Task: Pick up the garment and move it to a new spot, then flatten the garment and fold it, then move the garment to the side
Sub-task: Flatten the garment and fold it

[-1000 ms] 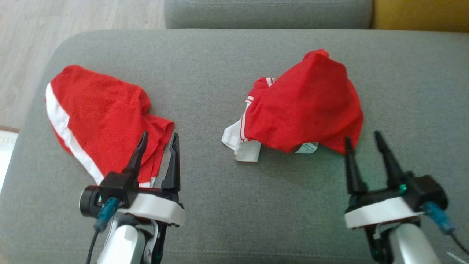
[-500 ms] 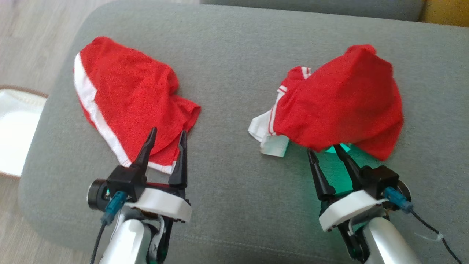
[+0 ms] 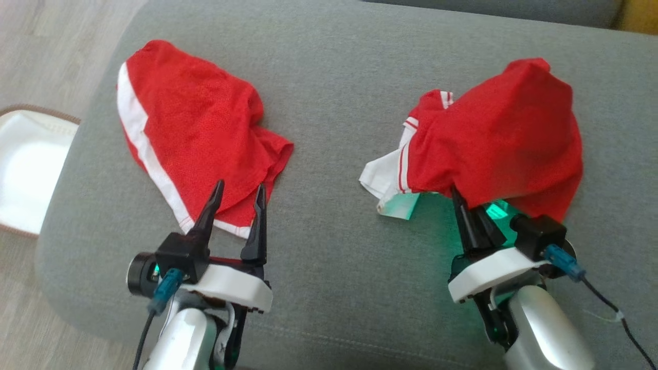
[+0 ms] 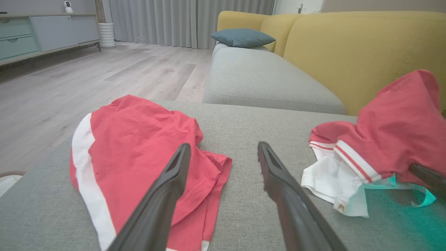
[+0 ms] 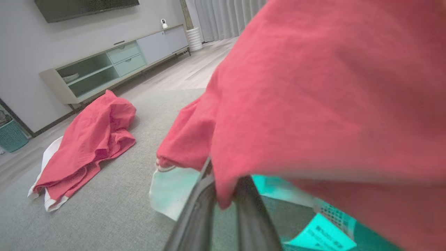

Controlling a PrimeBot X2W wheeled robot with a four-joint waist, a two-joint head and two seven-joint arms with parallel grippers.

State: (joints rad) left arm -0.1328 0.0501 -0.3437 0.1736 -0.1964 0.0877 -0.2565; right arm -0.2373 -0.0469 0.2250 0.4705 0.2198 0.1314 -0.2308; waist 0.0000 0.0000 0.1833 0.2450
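Observation:
Two red garments lie crumpled on the grey cushion (image 3: 339, 77). The left one (image 3: 195, 133) has a white side stripe. The right one (image 3: 504, 139) has a white collar with red trim and rises in a hump. My right gripper (image 3: 462, 198) is shut on the near hem of the right garment (image 5: 331, 104), whose cloth is pinched between the fingers (image 5: 195, 216). My left gripper (image 3: 240, 185) hovers open over the near edge of the left garment (image 4: 139, 139), jaws wide apart with nothing between them.
A white mat (image 3: 25, 169) lies on the wooden floor to the left. Beyond the cushion stand a yellow sofa (image 4: 348, 45) with a blue pillow (image 4: 242, 36) and a low cabinet (image 5: 115, 66). A care label (image 5: 320, 237) hangs under the right garment.
My right gripper has moved forward and left to the right garment's hem and shut on it. The head camera has shifted, so the whole picture moved. My left gripper stays open.

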